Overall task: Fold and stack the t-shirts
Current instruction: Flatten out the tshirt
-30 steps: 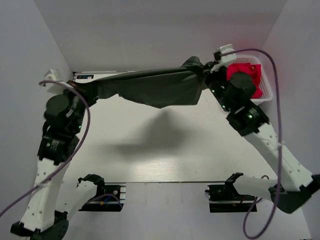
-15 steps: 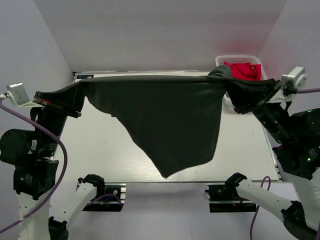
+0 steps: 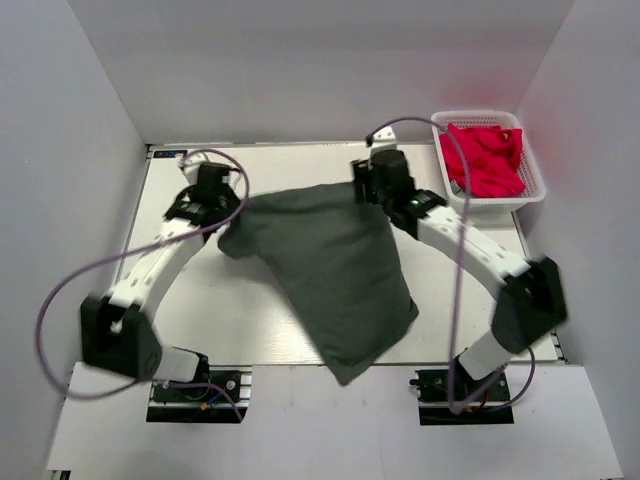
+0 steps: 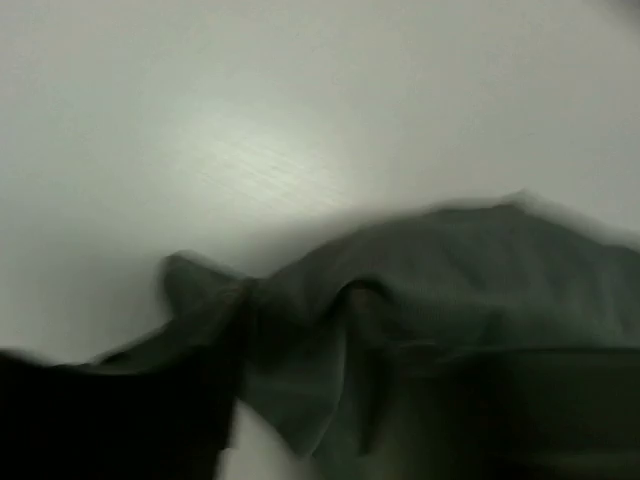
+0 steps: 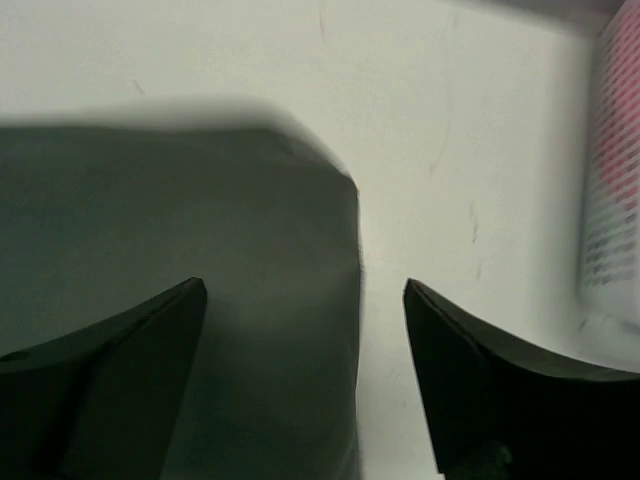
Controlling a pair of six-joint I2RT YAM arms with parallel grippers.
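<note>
Left gripper (image 3: 220, 207) blurred, grip unclear; dark t-shirt (image 3: 340, 270) bunched there.

The right gripper (image 5: 304, 285) is hovering with its two dark fingers (image 5: 120, 350) spread wide apart, gripping nothing. Beneath it, the charcoal-grey t-shirt (image 5: 180, 200) is still in the air above the white table (image 5: 450, 120), filling the left half of the view. Its straight edge is running down between the fingers, nearer the right one, and its corner is pointing up and right. At the right border, a blurred white mesh basket (image 5: 608, 230) is showing, with something pink (image 5: 622, 90) glowing through its wall.
</note>
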